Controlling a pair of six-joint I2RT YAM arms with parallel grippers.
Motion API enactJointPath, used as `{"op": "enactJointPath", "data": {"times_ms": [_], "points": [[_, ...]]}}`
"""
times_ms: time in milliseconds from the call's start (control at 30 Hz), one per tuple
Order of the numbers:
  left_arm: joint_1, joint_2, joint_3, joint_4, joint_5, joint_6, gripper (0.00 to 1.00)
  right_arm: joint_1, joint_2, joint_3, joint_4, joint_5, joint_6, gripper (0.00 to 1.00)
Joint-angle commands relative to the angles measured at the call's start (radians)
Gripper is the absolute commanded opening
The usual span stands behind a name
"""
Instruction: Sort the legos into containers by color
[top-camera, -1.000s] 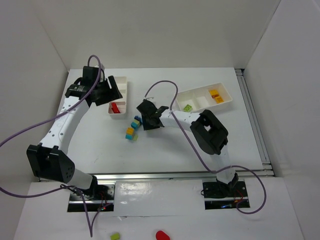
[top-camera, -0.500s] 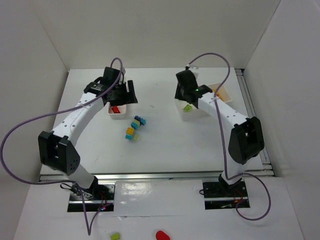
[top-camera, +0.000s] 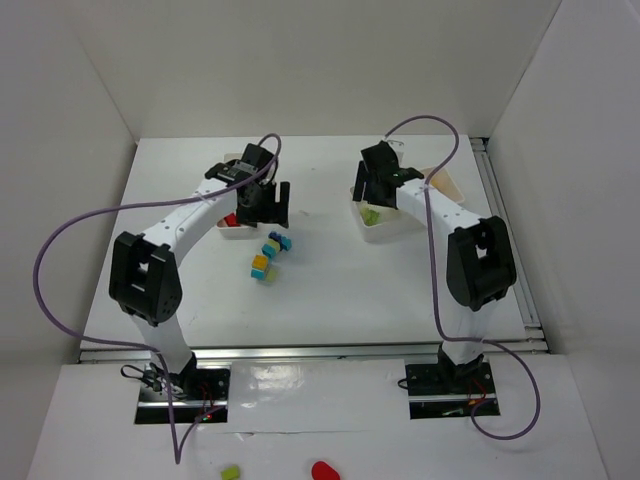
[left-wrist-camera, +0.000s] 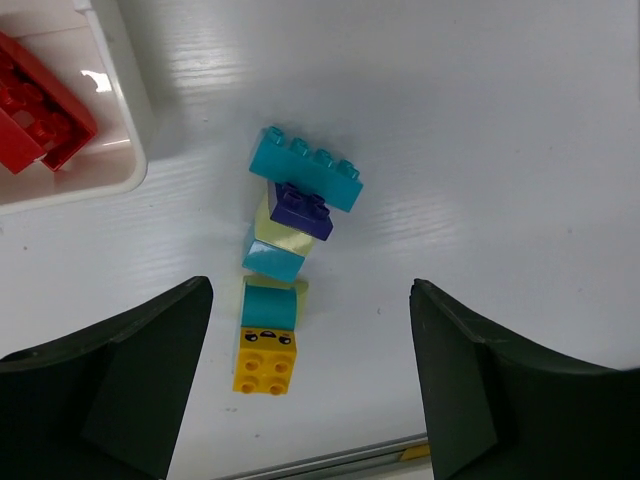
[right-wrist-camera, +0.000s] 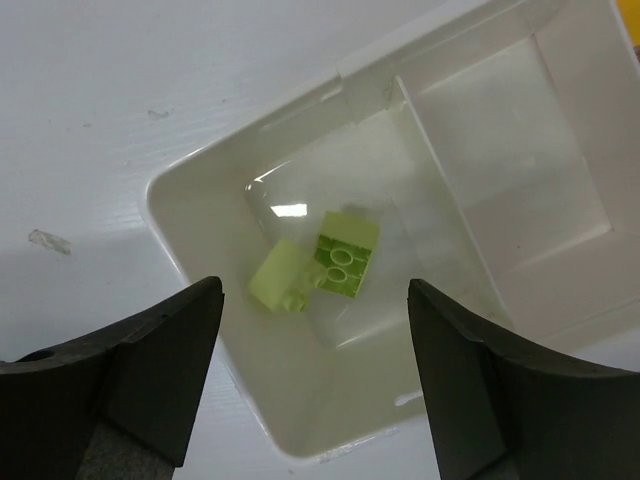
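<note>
Several legos lie in a loose row on the table: a long cyan brick (left-wrist-camera: 305, 170), a dark blue one (left-wrist-camera: 303, 210), a cyan and pale yellow piece (left-wrist-camera: 275, 252) and a yellow brick on a cyan one (left-wrist-camera: 267, 345). My left gripper (left-wrist-camera: 310, 292) hovers open above this row (top-camera: 268, 255), holding nothing. A red brick (left-wrist-camera: 40, 110) lies in the left container (left-wrist-camera: 128, 120). My right gripper (right-wrist-camera: 315, 290) hangs open and empty over the end compartment of the right container (right-wrist-camera: 190, 240), where two lime green bricks (right-wrist-camera: 345, 255) lie. The same gripper (top-camera: 372, 188) shows from above.
White walls close in the table on three sides. A metal rail (top-camera: 508, 235) runs along the right edge and another (top-camera: 300, 350) along the front. Purple cables arc over both arms. An orange brick (top-camera: 438, 179) peeks out in the right container's far compartment.
My right arm swung from the table's middle to the right container and opened; a second lime green brick lies there. My left arm moved from the left container to above the row.
</note>
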Motion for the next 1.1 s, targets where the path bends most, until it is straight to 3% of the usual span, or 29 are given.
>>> {"op": "enactJointPath", "data": {"times_ms": [0, 167, 300, 567, 1067], "points": [[-0.024, 0.063, 0.053, -0.054, -0.042, 0.052, 0.89, -0.001, -0.020, 0.045, 0.021, 0.021, -0.004, 0.82], [-0.022, 0.026, 0.003, -0.063, -0.102, 0.032, 0.84, 0.071, -0.101, -0.006, 0.098, -0.037, -0.079, 0.73], [0.005, -0.012, -0.054, -0.028, -0.013, 0.093, 0.83, 0.174, -0.110, -0.027, 0.130, -0.186, -0.225, 0.74], [0.005, 0.063, -0.114, -0.031, 0.023, 0.144, 0.89, 0.197, -0.125, -0.090, 0.160, -0.258, -0.179, 0.79], [-0.079, 0.196, -0.070, 0.069, -0.036, 0.144, 0.59, 0.197, -0.164, -0.099, 0.141, -0.229, -0.159, 0.79]]}}
